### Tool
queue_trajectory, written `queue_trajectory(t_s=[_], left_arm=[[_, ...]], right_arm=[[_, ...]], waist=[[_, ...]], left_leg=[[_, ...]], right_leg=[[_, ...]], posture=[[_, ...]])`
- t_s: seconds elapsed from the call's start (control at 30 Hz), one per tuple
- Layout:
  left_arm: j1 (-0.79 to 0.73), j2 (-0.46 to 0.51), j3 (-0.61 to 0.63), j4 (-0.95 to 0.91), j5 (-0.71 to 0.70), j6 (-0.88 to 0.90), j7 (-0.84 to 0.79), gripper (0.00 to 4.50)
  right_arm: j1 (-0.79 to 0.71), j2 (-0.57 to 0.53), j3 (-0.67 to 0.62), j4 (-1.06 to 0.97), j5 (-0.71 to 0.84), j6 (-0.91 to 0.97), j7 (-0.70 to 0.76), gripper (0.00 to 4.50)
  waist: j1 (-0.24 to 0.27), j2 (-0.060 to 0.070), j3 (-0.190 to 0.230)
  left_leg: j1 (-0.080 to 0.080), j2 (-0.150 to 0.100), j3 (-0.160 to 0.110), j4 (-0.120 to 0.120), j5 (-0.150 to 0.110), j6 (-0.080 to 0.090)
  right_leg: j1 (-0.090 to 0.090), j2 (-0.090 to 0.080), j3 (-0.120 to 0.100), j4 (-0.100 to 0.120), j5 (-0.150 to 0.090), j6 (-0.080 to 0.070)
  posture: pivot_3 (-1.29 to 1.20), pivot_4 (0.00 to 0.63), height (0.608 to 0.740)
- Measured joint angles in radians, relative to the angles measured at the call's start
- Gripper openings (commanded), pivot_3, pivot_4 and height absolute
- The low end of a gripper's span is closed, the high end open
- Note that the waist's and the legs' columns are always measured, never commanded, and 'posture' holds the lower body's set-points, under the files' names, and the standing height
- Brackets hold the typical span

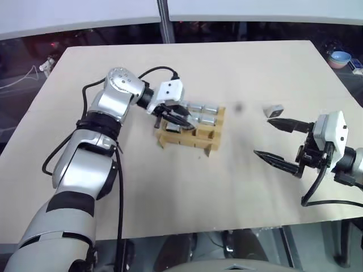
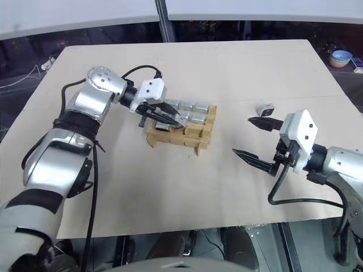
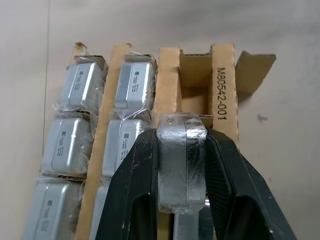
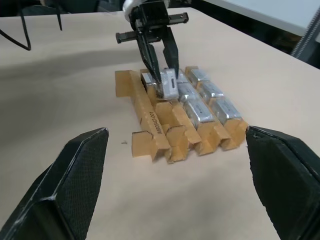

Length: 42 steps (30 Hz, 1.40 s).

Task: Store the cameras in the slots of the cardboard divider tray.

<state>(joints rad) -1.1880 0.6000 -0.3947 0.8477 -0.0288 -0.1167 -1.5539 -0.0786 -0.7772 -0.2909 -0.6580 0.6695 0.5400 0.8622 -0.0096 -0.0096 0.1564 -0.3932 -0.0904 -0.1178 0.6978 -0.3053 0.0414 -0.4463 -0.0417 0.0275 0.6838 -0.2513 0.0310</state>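
Two black fingers (image 3: 135,195) pinch one film-wrapped camera (image 3: 181,165) — boxy, silver.

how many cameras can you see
9 cameras: six fill two tray rows, one in the left gripper over the third row, one in that row below it, one loose by the right gripper.

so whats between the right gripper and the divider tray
Bare tabletop. In the left eye view nothing lies between the open right gripper and the cardboard divider tray; the loose camera sits off that line, farther back.
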Motion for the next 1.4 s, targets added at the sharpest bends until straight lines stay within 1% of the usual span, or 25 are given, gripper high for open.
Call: queue_trajectory(t_s=[0.2, 0.3, 0.8, 0.93, 1.4], left_arm=[[-0.04, -0.014, -0.011, 0.027, 0.068, -0.011, -0.033, 0.7], [-0.061, -0.017, -0.043, 0.027, 0.085, -0.013, -0.042, 0.7], [-0.072, 0.023, -0.133, -0.018, 0.079, 0.002, -0.041, 0.7], [-0.071, 0.039, -0.164, -0.059, 0.074, 0.028, -0.039, 0.7], [-0.071, 0.052, -0.169, -0.089, 0.072, 0.084, -0.039, 0.7]], right_arm=[[0.018, -0.001, 0.0, -0.003, -0.003, -0.009, -0.011, 4.37], [0.017, -0.001, 0.001, -0.003, -0.005, -0.014, -0.018, 4.37], [0.035, -0.001, 0.017, -0.014, -0.032, -0.023, -0.041, 4.37], [0.035, -0.001, 0.022, -0.014, -0.036, -0.023, -0.046, 4.37], [0.039, -0.001, 0.039, -0.019, -0.051, -0.037, -0.059, 4.37]], waist=[[-0.005, 0.0, 0.0], [-0.005, 0.0, 0.0], [-0.016, 0.0, -0.001], [-0.023, 0.0, -0.001], [-0.028, 0.0, -0.001]], left_leg=[[0.001, 0.0, 0.001, 0.002, 0.0, 0.0], [0.001, 0.0, 0.001, 0.003, 0.0, 0.0], [0.004, 0.0, 0.004, 0.003, 0.0, 0.0], [0.005, 0.0, 0.004, 0.003, 0.0, 0.0], [0.005, 0.0, 0.005, 0.003, 0.0, 0.0]], right_leg=[[0.0, 0.0, 0.001, 0.005, 0.0, 0.0], [0.0, 0.001, 0.001, 0.005, 0.0, 0.0], [0.0, 0.002, 0.006, 0.009, 0.0, 0.0], [0.0, 0.002, 0.007, 0.01, 0.0, 0.0], [0.0, 0.002, 0.008, 0.01, 0.0, 0.0]], posture=[[0.0, 0.15, 0.74], [0.0, 0.15, 0.74], [0.0, 0.15, 0.74], [0.0, 0.15, 0.74], [0.0, 0.15, 0.74]])
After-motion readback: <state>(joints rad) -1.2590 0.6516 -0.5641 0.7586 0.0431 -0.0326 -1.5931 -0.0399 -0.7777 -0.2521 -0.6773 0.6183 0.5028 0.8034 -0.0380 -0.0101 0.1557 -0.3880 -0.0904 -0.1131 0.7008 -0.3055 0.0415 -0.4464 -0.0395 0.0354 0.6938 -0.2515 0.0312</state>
